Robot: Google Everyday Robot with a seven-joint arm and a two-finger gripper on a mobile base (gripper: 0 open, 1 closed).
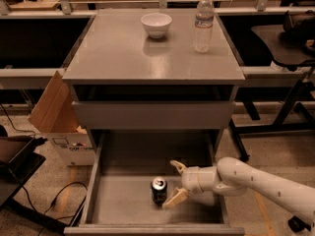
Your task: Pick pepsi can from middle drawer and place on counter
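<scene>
The pepsi can (159,190) stands upright on the floor of the open middle drawer (123,205), about midway across. My gripper (174,183) reaches in from the right, its fingers (174,199) spread open just to the right of the can, not closed on it. The white arm (256,181) runs off to the lower right. The counter (128,53) is the grey cabinet top above.
A white bowl (156,24) and a clear water bottle (203,22) stand at the back of the counter. Another drawer (152,113) above shows its plain front. A cardboard box (56,117) sits left of the cabinet, a desk frame (290,82) to the right.
</scene>
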